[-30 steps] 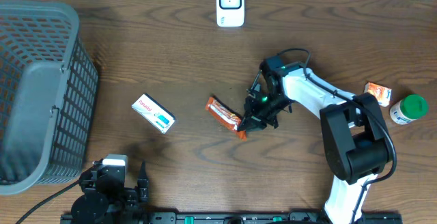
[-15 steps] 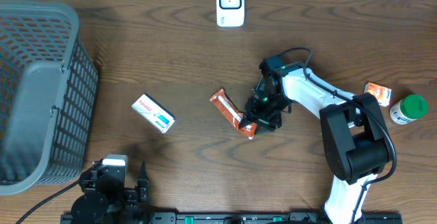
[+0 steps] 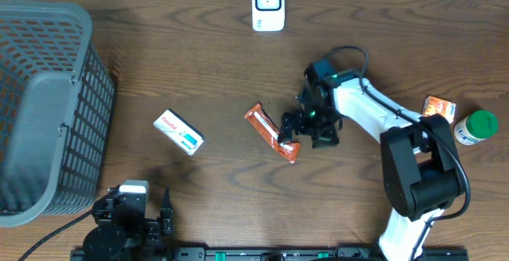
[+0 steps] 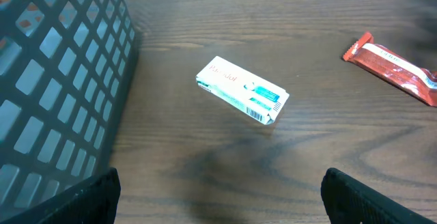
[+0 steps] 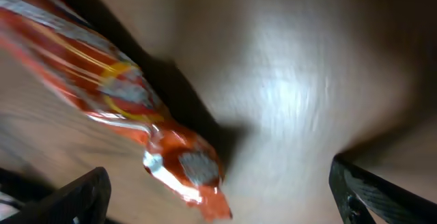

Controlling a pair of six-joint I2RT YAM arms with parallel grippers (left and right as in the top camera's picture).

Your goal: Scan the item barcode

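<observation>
Snack bar (image 3: 270, 132) progress: not scanned yet as far as I can tell. It's lying loose on the surface (image 3: 199, 62) and nothing has hold of it. I'd say what's left is pretty much the whole job: grab it, carry it to the scanner, show the barcode.
Snack bar looks: glossy orange-red wrapper with white print and crimped ends, lying flat on a diagonal. The right wrist view is blurry, with some yellow and a pale patch near the tip. Can't spot a barcode in any view, so it may be on the underside, just guessing.
Left hand (image 4: 220, 200): closest to the robot base, parked well above the surface, fingers spread wide with nothing between them.
White box (image 3: 179, 132): small carton with blue print, a bit further out, in front of the left hand and untouched.
Snack bar spot: middle of the surface, well apart from the white box.
Right hand (image 3: 296, 131): just beside the bar's nearer end, fingers wide apart and gripping nothing.
Basket (image 3: 95, 78): grey mesh, off at the left edge.
Scanner (image 3: 268, 5): white unit at the far edge, well apart from the bar, so I figure the carry is the big move left.
</observation>
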